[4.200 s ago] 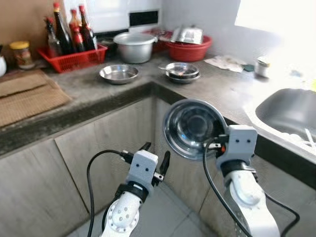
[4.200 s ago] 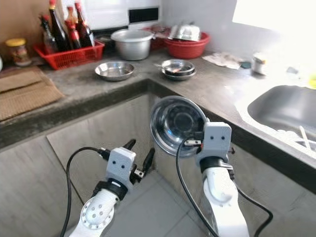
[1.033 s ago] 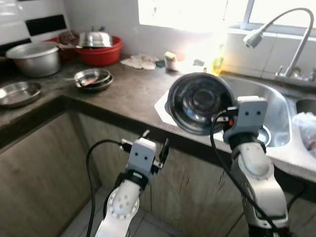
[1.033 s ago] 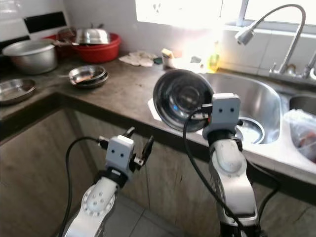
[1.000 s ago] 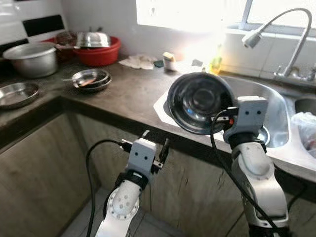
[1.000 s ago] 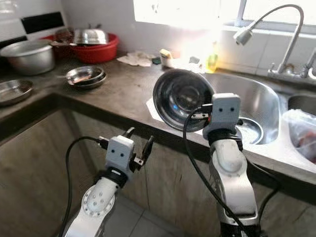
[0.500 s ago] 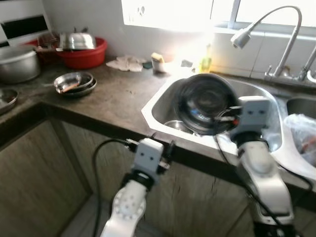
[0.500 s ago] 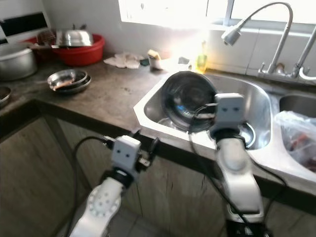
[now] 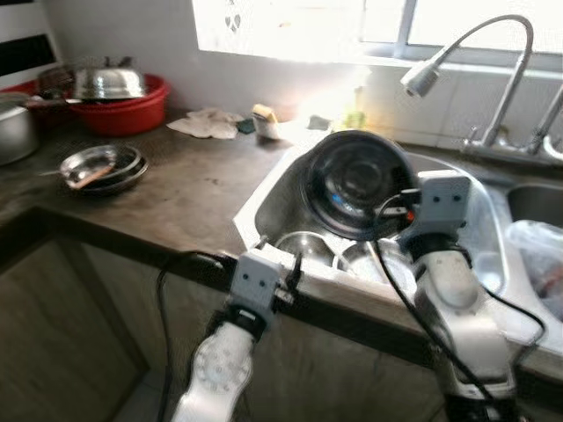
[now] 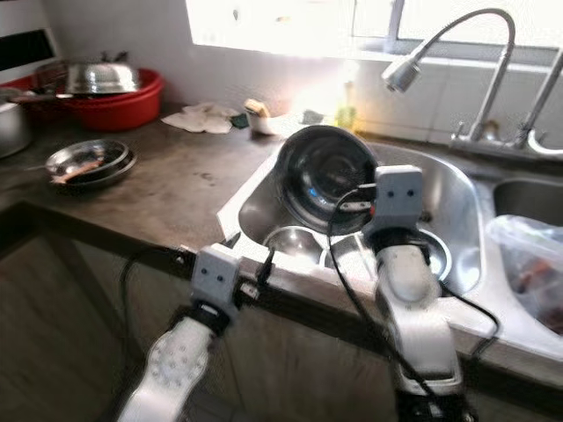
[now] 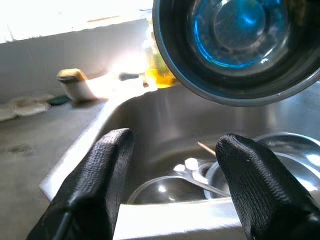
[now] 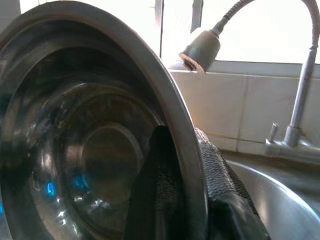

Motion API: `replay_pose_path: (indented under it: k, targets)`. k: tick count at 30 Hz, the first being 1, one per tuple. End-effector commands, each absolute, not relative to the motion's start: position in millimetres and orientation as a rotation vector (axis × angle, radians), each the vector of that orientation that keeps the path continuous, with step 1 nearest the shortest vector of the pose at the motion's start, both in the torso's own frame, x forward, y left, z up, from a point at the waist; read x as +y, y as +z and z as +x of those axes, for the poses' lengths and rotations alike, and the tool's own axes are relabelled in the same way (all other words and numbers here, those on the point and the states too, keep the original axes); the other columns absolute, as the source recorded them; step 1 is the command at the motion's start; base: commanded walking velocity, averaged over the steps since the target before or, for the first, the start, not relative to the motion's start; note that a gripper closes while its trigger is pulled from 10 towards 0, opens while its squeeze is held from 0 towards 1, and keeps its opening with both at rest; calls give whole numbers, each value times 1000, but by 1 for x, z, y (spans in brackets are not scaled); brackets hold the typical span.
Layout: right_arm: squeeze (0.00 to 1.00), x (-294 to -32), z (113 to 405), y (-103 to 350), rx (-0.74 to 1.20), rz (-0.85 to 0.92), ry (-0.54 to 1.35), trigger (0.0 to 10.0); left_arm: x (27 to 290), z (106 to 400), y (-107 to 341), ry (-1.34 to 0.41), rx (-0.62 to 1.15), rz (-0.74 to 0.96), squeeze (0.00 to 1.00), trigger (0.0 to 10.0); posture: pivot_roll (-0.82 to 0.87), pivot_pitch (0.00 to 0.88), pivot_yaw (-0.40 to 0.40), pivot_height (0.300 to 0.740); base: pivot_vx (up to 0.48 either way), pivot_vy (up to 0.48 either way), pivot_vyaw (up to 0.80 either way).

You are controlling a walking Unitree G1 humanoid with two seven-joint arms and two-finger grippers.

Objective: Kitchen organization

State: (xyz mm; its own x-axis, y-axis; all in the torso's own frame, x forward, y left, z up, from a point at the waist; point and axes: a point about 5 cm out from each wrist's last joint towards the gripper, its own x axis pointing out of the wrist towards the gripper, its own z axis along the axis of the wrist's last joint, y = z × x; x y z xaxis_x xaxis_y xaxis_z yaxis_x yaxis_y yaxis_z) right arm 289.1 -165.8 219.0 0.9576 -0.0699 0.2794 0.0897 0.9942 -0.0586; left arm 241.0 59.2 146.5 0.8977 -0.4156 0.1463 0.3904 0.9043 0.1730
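Bowl held over the sink, counter stretching away to the left.

The right gripper (image 9: 387,215) holds a bowl (image 9: 356,183) on edge above the sink (image 9: 264,189), where more bowls (image 9: 303,249) lie. The left gripper (image 9: 277,264) sits at the sink's front rim. The tap (image 9: 422,77) stands behind; plates (image 9: 97,167) and a basin (image 9: 123,101) are on the counter (image 9: 193,189) to the left.

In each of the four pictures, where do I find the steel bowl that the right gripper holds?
Left eye view: steel bowl tilted above the sink.
Right eye view: centre, same pose.
Left wrist view: top right corner.
Right wrist view: rim pinched by the right gripper.
Shared landmark: the sink.
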Motion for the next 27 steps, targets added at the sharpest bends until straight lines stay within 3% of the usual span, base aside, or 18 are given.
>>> replay_pose_path:
  k: [1,6,9,17,22,27]
  targets:
    - [0,-155,291,222,-285,-63,-39,10000,67,243,147,-395,-183,157,0,10000,168,0,-41,740,446,0,0]
    - [0,-158,293,215,-231,-68,-44,10000,68,244,145,-382,-162,153,0,10000,169,0,-44,740,171,0,-754]
    - [0,-158,299,197,-86,-83,-34,10000,67,243,144,-384,-161,154,0,10000,165,1,-42,740,0,0,0]
    - [0,-161,307,178,77,-7,-40,10000,67,242,144,-384,-161,150,0,10000,170,8,-51,740,0,0,0]
    - [0,-180,329,168,239,56,-117,10000,67,240,144,-382,-156,152,0,10000,172,17,-53,740,0,0,0]
    - [0,-178,344,147,367,110,-36,10000,67,237,142,-379,-147,154,0,10000,182,27,-62,740,0,0,0]
